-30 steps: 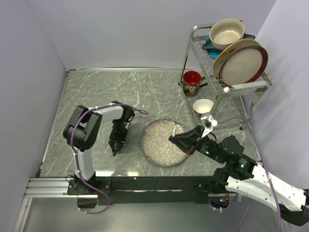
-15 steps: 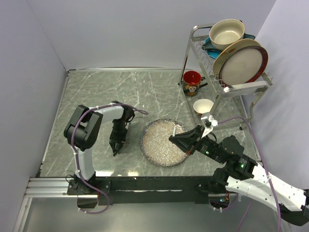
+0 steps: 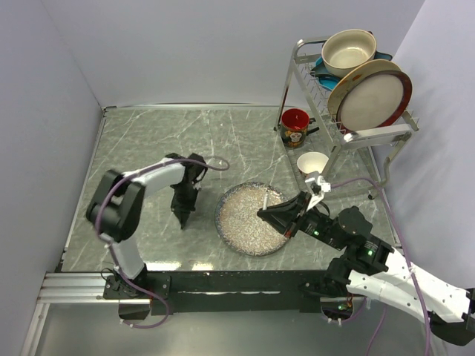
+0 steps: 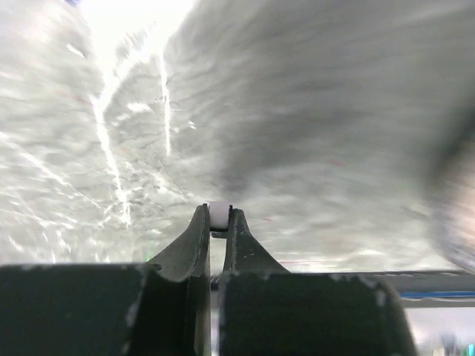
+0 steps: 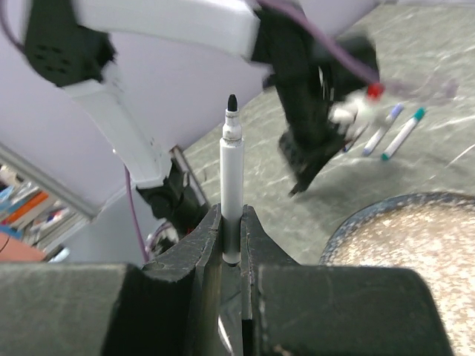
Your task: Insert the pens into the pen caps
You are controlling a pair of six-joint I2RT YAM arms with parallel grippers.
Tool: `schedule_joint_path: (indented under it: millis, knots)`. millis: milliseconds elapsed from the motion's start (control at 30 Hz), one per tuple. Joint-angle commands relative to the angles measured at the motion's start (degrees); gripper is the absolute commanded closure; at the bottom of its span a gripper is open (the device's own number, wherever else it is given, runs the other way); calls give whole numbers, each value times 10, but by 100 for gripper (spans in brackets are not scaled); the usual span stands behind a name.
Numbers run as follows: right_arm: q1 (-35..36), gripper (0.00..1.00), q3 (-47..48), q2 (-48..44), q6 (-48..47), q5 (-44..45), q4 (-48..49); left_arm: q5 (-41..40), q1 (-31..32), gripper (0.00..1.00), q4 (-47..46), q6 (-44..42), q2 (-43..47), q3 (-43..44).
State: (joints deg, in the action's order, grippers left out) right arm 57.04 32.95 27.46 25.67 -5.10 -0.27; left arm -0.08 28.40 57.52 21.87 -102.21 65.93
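Right gripper [image 5: 231,226]: jaws clenched on slim white-barrelled marker pen [image 5: 231,167], upright, black nib bare, above right part of round grey speckled plate [image 3: 239,222]. Left gripper [image 4: 217,220]: jaws pinched almost together on small white rounded piece [image 4: 219,213], tips pointing down at grey veined marble tabletop [image 3: 141,141], left of plate. White pen with teal end [image 5: 403,135] lies on tabletop. Chrome dish rack [image 3: 378,133] far right. Plain pale walls.

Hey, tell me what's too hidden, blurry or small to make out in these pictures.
- Left wrist view: the small white piece pinched by the left fingers is partly hidden. I cannot tell whether it is a pen end or a cap.
- Top view: that piece is too small to see at the left gripper.
- Right wrist view: the pen has its lower end buried between the right fingers. The loose pens behind are blurred, so their count is unclear.
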Motion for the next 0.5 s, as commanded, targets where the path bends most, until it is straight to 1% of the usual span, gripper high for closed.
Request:
schedule_joint_path:
  millis: [0,67,100,133,167,200,233,267,300,333,433,467]
  knots:
    - [4,100,24,31,17,-47,41,24,6,99,-116,-2,166,24]
    - [6,100,22,43,25,-54,53,25,6,99,-163,22,215,17]
    - [8,100,20,45,28,-51,56,31,6,99,-214,60,257,4]
    - [10,100,19,48,31,-48,61,52,6,99,-250,76,277,-9]
    - [13,100,14,51,32,-48,71,106,7,99,-287,91,297,-25]
    - [13,100,12,56,32,-49,77,137,11,99,-323,117,332,-57]
    - [14,100,10,59,33,-51,82,158,16,99,-399,128,349,-71]
    - [16,100,6,72,36,-53,91,189,22,99,-432,149,378,-84]
    - [17,100,6,78,39,-56,94,198,35,99,-466,157,392,-105]
    - [18,100,7,85,40,-62,96,205,42,99,-524,168,407,-116]
    - [30,100,13,105,41,-55,104,231,61,99,-635,221,467,-175]
    - [33,100,16,109,42,-47,107,231,64,99,-705,257,495,-192]
